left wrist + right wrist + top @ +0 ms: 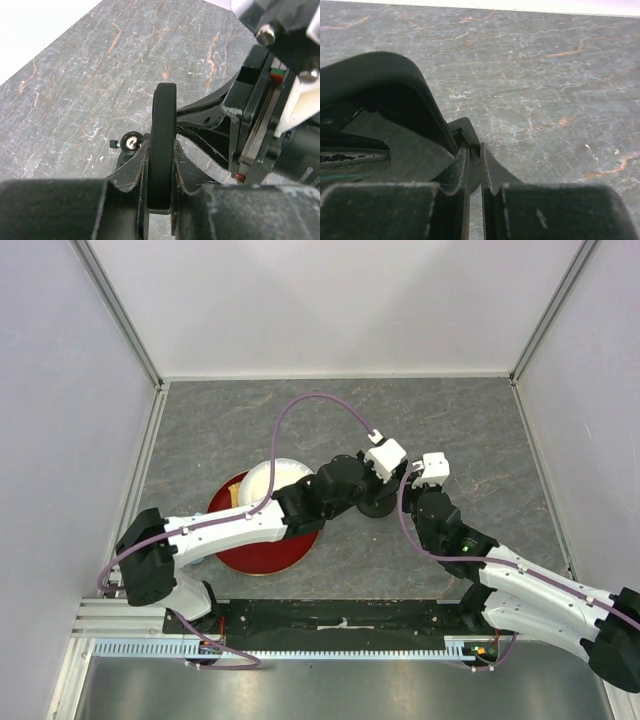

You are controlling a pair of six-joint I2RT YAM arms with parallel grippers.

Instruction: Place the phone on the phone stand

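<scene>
As the phone (pixel 164 120) stands on edge above the middle of the grey marbled surface (pixel 250 420), it is clamped across its two flat faces by the left pincer (pixel 160 175), whose fingers are closed tight on its lower part. It reads as a thin, stiff slab, glossy and round-edged. To this onlooker it looks light enough for the arm but slick, and likely to slide or twist if pinched by the rim. The broad faces look like the sound place to hold it, with one end left free to enter the cradle and with no hard squeeze on what may be glass. Just beside it is the phone stand (pixel 379 506), its dark round base showing under the two wrists. Whether the phone already touches the cradle cannot be made out. A small silvery knob (pixel 131 143) sits close to the phone's left side. The right pincer (pixel 474 167) has its fingers drawn nearly together on a thin black lip, apparently part of the stand and steadying it. Slender on its post, the stand looks easy to tip. Farther left, behind the left arm, lie a red plate (pixel 255 552) and a white dish (pixel 258 476).
</scene>
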